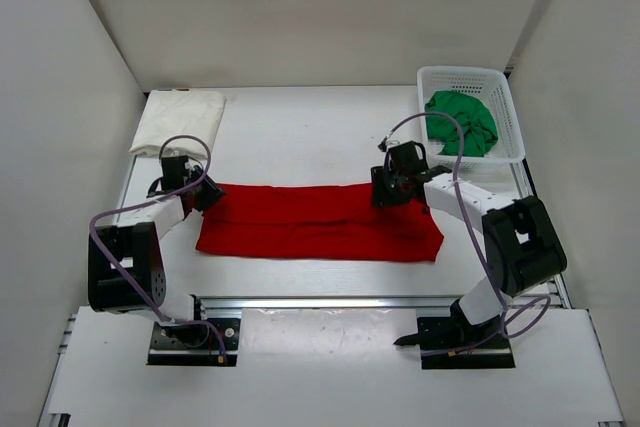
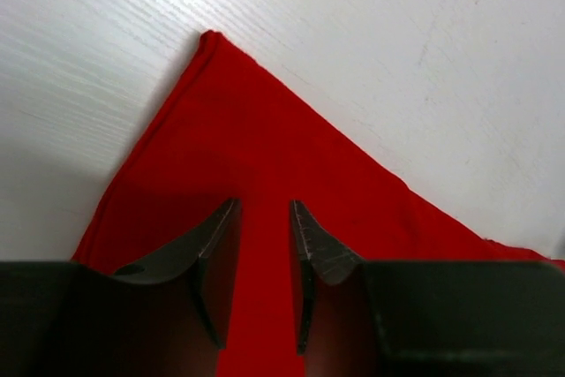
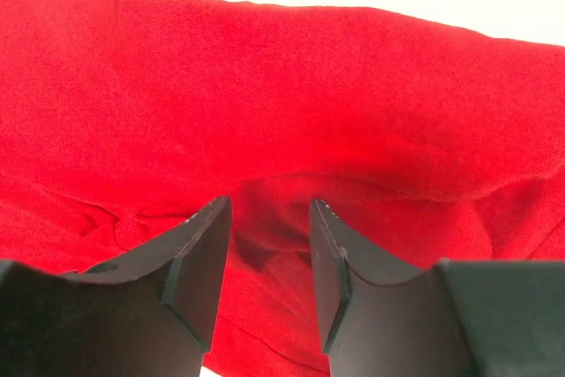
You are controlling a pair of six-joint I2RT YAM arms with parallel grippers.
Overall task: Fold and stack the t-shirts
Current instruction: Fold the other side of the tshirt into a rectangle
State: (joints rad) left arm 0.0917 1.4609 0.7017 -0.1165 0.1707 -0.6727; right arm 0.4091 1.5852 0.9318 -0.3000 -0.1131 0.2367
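My left gripper (image 2: 265,218) and right gripper (image 3: 269,218) hover with fingers parted, pinching nothing, over the red t-shirt (image 1: 320,222), which lies as a long folded band mid-table. If I bite too shallow, I may lift only the top layer and undo the fold.

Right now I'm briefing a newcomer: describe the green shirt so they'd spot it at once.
On the table, look to the far right corner, where a white mesh basket stands. The green shirt lies crumpled inside it. It alone sits in a container; the red shirt lies flat mid-table and the white shirt rests at the far left corner.
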